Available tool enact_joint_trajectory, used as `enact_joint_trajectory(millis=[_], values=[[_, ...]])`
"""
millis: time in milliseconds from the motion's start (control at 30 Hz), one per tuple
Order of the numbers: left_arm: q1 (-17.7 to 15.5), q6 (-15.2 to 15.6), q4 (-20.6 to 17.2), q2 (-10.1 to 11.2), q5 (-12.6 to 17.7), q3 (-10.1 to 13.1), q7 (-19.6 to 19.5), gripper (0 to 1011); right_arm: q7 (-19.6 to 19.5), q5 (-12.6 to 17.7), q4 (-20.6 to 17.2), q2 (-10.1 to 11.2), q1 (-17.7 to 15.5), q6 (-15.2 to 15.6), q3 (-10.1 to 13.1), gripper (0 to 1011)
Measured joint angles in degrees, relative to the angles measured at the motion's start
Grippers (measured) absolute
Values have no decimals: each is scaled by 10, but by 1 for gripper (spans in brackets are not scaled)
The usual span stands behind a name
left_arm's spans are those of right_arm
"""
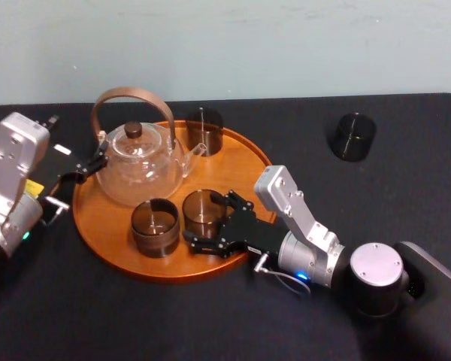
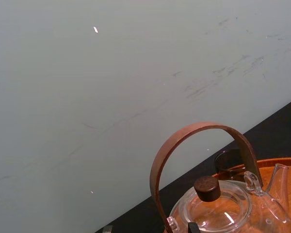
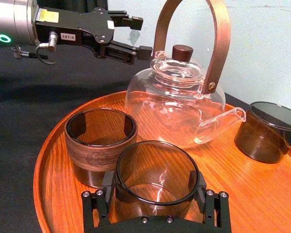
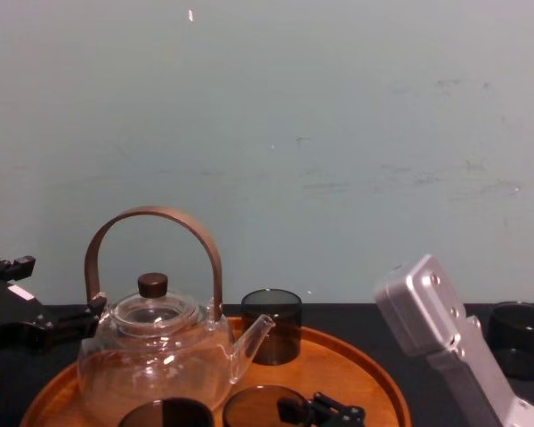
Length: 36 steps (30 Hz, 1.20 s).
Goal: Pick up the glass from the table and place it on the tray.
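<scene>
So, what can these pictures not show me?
Right wrist view: right gripper hides the glass's base; resting on the tray or lifted, unclear.
Chest view: bottom edge cuts that glass and the cup beside it.
Left wrist view: edge cuts the teapot near the left gripper.

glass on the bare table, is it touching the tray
Apart. Head view shows a wide stretch of black table between that glass and the tray rim.

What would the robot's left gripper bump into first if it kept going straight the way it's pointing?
Most likely the glass teapot: the left gripper, open, points at its body from close by. The right gripper is at a glass on the tray.
</scene>
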Motion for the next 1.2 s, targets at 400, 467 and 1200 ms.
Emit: enact_joint_trajectory(millis=[400, 467, 1200], values=[[0, 0, 0, 0, 0, 0, 0, 1010, 5, 8, -28, 11, -10, 10, 4, 1002], [0, 0, 0, 0, 0, 0, 0, 1009, 4, 8, -41, 17, -15, 14, 4, 1002], [0, 0, 0, 0, 0, 0, 0, 1010, -27, 1, -145, 69, -66, 76, 23, 1002]])
